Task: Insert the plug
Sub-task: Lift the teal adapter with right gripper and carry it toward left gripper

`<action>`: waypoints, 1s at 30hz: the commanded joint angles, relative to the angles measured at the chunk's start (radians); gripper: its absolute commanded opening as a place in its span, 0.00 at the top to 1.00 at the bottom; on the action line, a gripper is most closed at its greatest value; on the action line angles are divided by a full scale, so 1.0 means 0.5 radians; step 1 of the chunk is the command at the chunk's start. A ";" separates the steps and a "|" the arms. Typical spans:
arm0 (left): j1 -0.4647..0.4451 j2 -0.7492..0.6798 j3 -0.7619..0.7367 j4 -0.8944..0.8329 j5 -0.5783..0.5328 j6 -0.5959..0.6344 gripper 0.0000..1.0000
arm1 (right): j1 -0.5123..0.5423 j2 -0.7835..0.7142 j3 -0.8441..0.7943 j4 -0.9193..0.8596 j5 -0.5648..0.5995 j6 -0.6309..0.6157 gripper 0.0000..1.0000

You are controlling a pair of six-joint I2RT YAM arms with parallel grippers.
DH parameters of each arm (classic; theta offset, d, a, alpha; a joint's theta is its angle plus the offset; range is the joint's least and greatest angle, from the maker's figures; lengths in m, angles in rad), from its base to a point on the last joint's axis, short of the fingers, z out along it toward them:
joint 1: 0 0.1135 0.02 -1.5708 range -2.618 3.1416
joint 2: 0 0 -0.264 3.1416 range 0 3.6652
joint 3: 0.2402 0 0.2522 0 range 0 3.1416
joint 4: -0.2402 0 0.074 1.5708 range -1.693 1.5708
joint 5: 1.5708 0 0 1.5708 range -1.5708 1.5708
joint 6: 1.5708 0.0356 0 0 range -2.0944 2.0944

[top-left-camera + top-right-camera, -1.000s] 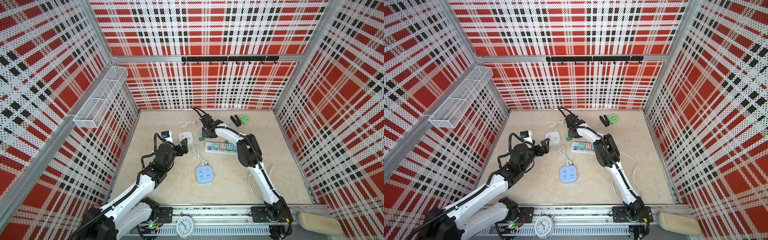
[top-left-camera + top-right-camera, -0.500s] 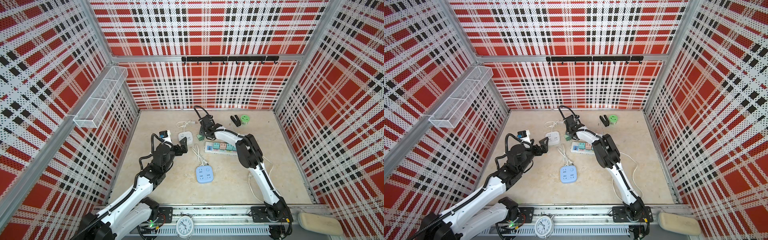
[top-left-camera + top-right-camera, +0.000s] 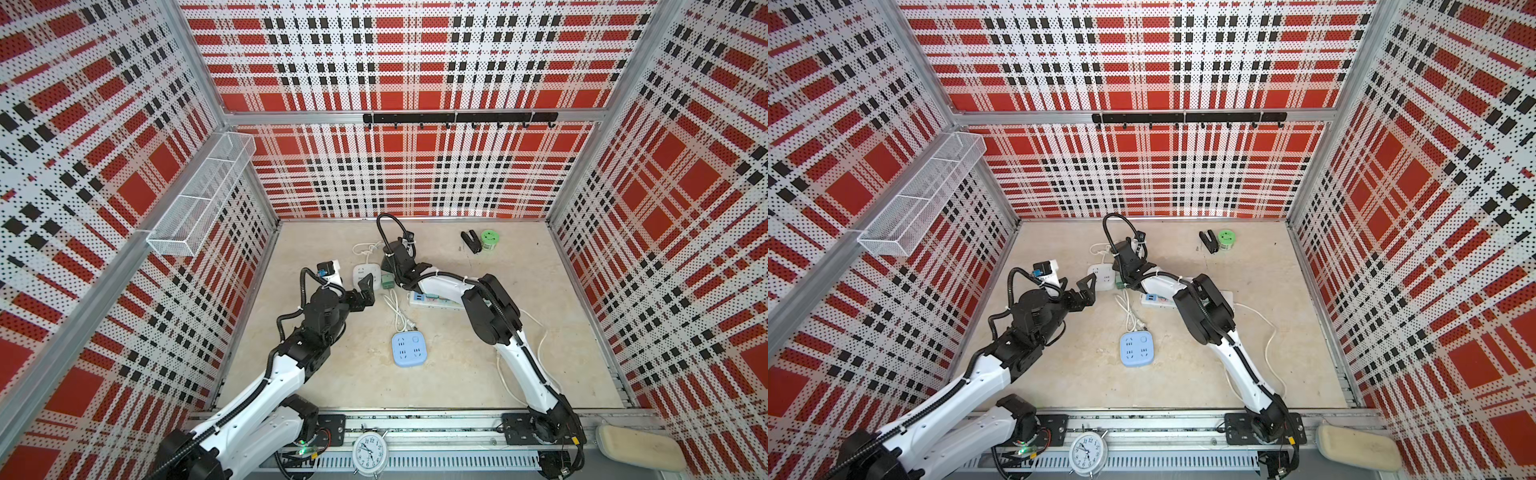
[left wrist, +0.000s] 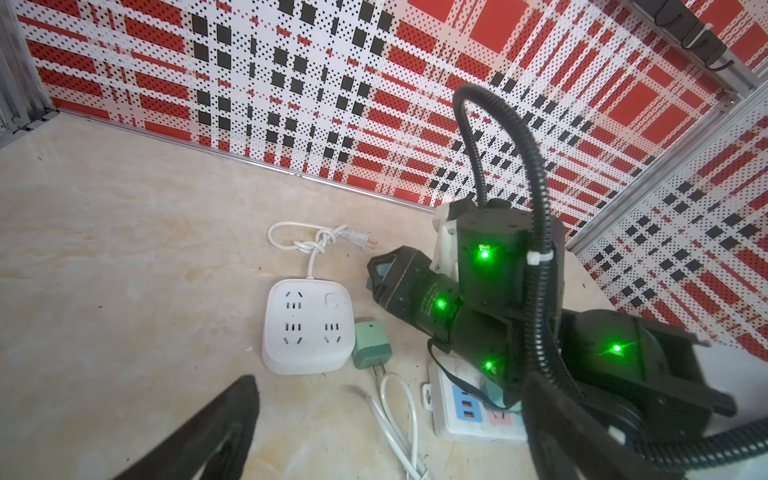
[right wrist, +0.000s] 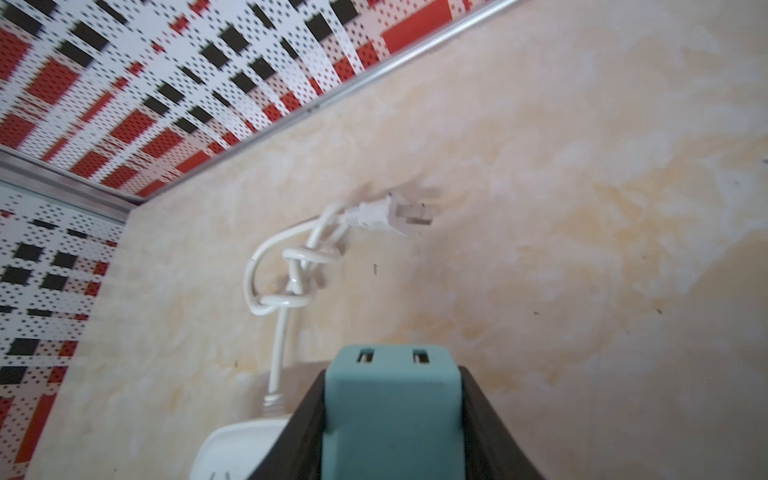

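Note:
In the right wrist view my right gripper (image 5: 392, 374) is shut on a teal plug (image 5: 392, 415), whose far face has two slots. In both top views that gripper (image 3: 390, 266) (image 3: 1124, 269) hovers at the right edge of the white square socket block (image 3: 365, 274) (image 4: 307, 324). Another green plug (image 4: 372, 347) (image 3: 386, 282) lies flat beside that block with its prongs bare. My left gripper (image 3: 368, 296) (image 4: 390, 399) stands open and holds nothing, just in front of the block.
A blue square socket block (image 3: 409, 349) lies mid-table, and a long white power strip (image 3: 432, 300) runs under the right forearm. Loose white cables (image 4: 399, 415) trail between them. A black clip (image 3: 471, 242) and green roll (image 3: 491, 240) sit at the back right.
My right gripper has shifted left and up with the plug, closer to the white socket block. The left arm has barely moved.

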 commanded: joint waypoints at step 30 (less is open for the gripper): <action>0.059 -0.168 -0.105 -0.003 -0.086 -0.106 0.01 | 0.191 0.477 0.661 0.476 0.372 -0.489 1.00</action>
